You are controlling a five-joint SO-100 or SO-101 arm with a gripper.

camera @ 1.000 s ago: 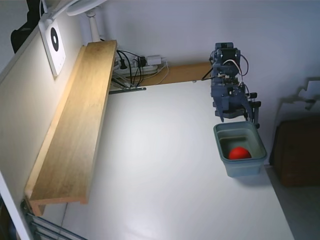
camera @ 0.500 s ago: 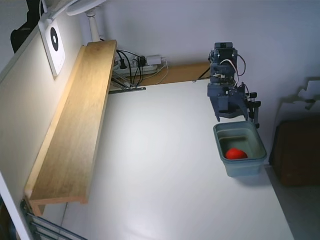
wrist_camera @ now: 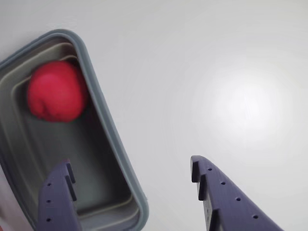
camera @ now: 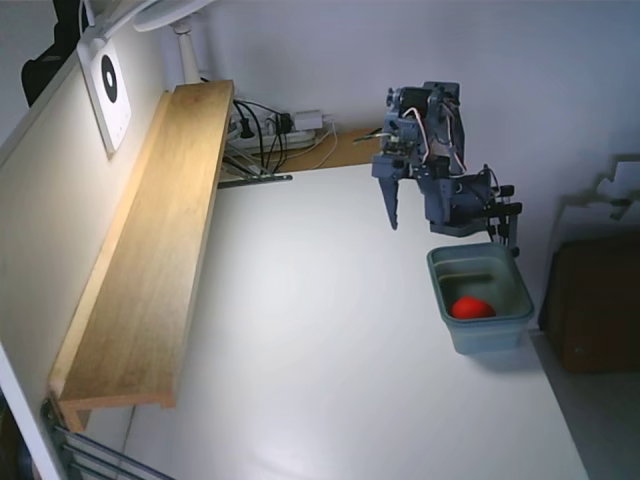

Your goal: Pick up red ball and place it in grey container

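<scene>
One red ball [wrist_camera: 55,91] lying inside grey container [wrist_camera: 110,144] on white worktop [wrist_camera: 231,72], apart from tool [wrist_camera: 130,175], whose jaws are spread wide, empty, above container's rim.

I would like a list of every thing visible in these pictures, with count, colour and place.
red ball: one, red, inside the grey container, near one end wall.
grey container: one, grey-green, at the table's right side in the fixed view.
table: one, white, otherwise bare in the middle.
wooden shelf: one, light brown, along the left wall.
cables and power strip: several, black and white, at the far table edge.
arm: one, dark blue, behind the container.
tool: one, dark blue, open, empty, above the container's rim.
</scene>
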